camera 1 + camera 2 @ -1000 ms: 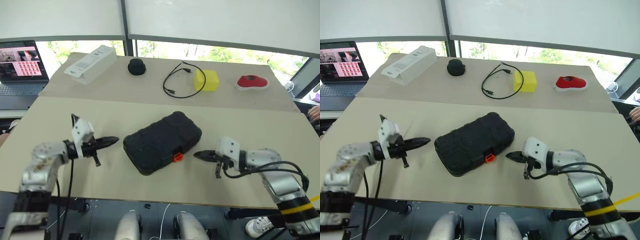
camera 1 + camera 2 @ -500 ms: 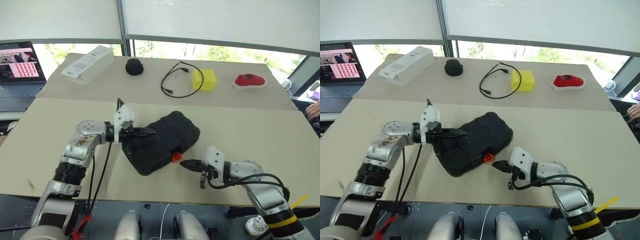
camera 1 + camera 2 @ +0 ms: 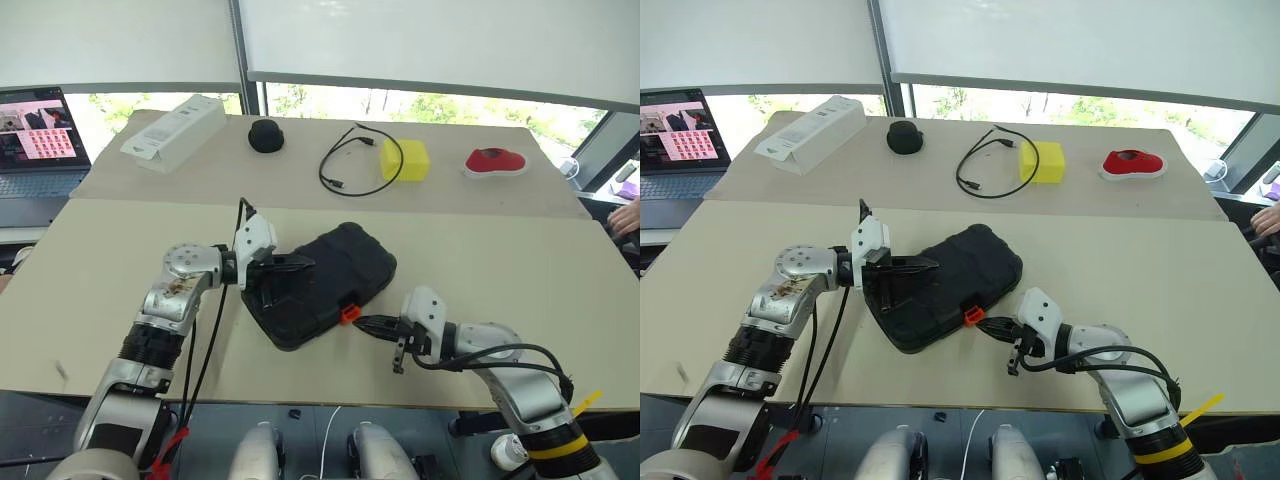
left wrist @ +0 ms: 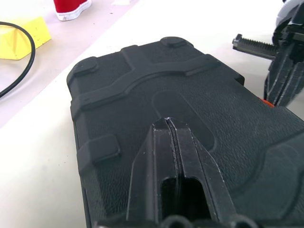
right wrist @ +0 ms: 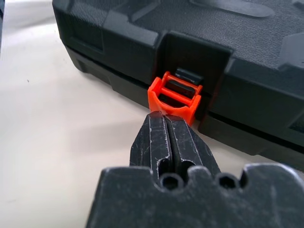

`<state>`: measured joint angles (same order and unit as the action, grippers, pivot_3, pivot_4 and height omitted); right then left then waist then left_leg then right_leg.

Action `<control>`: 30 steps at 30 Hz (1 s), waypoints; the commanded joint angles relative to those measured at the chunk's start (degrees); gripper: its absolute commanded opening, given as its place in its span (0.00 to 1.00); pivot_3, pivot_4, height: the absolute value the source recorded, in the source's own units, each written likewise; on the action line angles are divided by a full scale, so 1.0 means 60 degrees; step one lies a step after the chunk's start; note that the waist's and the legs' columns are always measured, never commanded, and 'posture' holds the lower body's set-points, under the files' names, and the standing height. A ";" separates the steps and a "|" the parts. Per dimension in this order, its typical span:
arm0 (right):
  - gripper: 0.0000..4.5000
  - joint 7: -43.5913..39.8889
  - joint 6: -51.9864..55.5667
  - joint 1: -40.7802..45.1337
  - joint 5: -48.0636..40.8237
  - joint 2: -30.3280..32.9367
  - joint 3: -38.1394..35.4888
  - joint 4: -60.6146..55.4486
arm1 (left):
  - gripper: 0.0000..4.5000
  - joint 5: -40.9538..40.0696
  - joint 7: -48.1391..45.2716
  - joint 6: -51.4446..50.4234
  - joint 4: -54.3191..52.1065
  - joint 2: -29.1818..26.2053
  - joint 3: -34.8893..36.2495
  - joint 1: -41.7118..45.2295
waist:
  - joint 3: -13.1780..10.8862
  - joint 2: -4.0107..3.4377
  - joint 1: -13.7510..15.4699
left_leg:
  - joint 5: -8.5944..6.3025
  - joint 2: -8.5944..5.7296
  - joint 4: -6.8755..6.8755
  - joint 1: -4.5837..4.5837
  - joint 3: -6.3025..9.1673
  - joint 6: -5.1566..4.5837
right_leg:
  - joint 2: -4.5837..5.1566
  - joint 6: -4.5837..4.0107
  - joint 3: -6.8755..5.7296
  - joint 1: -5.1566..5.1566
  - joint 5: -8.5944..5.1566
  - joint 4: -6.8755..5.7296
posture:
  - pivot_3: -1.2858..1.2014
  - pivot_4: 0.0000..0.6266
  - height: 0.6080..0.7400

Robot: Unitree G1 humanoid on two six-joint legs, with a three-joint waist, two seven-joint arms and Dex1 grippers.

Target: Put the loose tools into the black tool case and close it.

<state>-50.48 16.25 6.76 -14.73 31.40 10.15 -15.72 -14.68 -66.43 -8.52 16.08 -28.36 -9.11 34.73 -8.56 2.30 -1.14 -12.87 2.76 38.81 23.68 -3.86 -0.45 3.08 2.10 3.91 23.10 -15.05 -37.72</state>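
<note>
The black tool case [image 3: 325, 280] lies with its lid on top, slanted on the near table, its orange latch [image 3: 349, 314] facing me. My left gripper [image 3: 306, 264] is shut and its tip rests on the ribbed lid [image 4: 142, 80]. From the front right, my shut right gripper [image 3: 361, 321] comes up to the case. In the right wrist view its tip [image 5: 164, 118] touches the lower edge of the orange latch [image 5: 175, 95]. The loose tools are out of view.
The far table holds a white long box [image 3: 172, 132], a black round object [image 3: 265, 135], a looped black cable [image 3: 350, 165], a yellow block [image 3: 404, 159] and a red object [image 3: 493, 162]. A laptop [image 3: 35, 140] stands at the far left. A person's hand [image 3: 625, 215] shows at the right edge.
My left gripper has swung right from the bare table onto the case lid. My right gripper has shifted left up to the orange latch. Both have kept still over the last half second.
</note>
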 commanded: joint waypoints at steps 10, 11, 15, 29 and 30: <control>0.01 0.0131 -0.0494 0.0459 -0.0286 -0.0505 -0.0329 -0.0406 | 0.00 0.0517 -0.0138 -0.0116 0.0333 0.0016 -0.0487 -0.0541 | 0.0026 -0.0031 0.0025 | 0.0000 -0.0001 -0.0002 -0.0019 -0.0001 0.0000 | 0.0000 0.0001 0.0003 -0.0015 -0.0001 0.0001 | 0.52 0.24 1.00; 0.01 0.0138 -0.0521 0.0456 -0.0251 -0.0517 -0.0319 -0.0388 | 0.00 0.0529 -0.0155 -0.0131 0.0316 0.0003 -0.0500 -0.0566 | 0.0030 -0.0038 0.0031 | 0.0000 -0.0002 -0.0004 -0.0019 -0.0002 0.0000 | 0.0001 0.0001 0.0003 -0.0016 -0.0001 0.0006 | 0.52 0.24 1.00; 0.01 0.0165 -0.0329 0.0376 -0.0159 -0.0344 -0.0388 -0.0332 | 0.00 0.0557 -0.0167 -0.0160 0.0262 0.0001 -0.0540 -0.0616 | 0.0045 -0.0060 0.0026 | 0.0000 -0.0002 -0.0006 -0.0019 -0.0005 0.0000 | 0.0002 0.0001 0.0004 -0.0016 -0.0001 0.0010 | 0.52 0.24 1.00; 0.84 0.2193 0.6128 0.0266 -0.2153 -0.0027 -0.0901 -0.2589 | 0.00 0.0602 -0.0238 -0.0171 0.0162 -0.0075 -0.0583 -0.0743 | 0.0102 -0.0115 0.0013 | -0.0001 0.0001 -0.0022 -0.0030 0.0000 0.0000 | 0.0002 -0.0009 0.0006 -0.0025 -0.0007 0.0016 | 0.52 0.24 1.00; 0.92 0.2466 0.6529 0.0386 -0.2247 -0.0228 -0.0916 -0.2590 | 0.00 0.0602 -0.0234 -0.0195 0.0135 -0.0073 -0.0594 -0.0750 | 0.0103 -0.0116 0.0014 | -0.0001 0.0002 -0.0023 -0.0030 0.0001 0.0000 | 0.0002 -0.0009 0.0007 -0.0024 -0.0007 0.0016 | 0.52 0.24 1.00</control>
<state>-38.66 50.84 7.18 -26.08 31.37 5.72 -28.89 -13.35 -67.02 -8.03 14.49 -28.31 -10.06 32.99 -7.94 1.60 -1.06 -12.88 2.77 38.67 23.50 -3.85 -0.45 3.09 2.05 3.95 22.96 -15.09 -37.62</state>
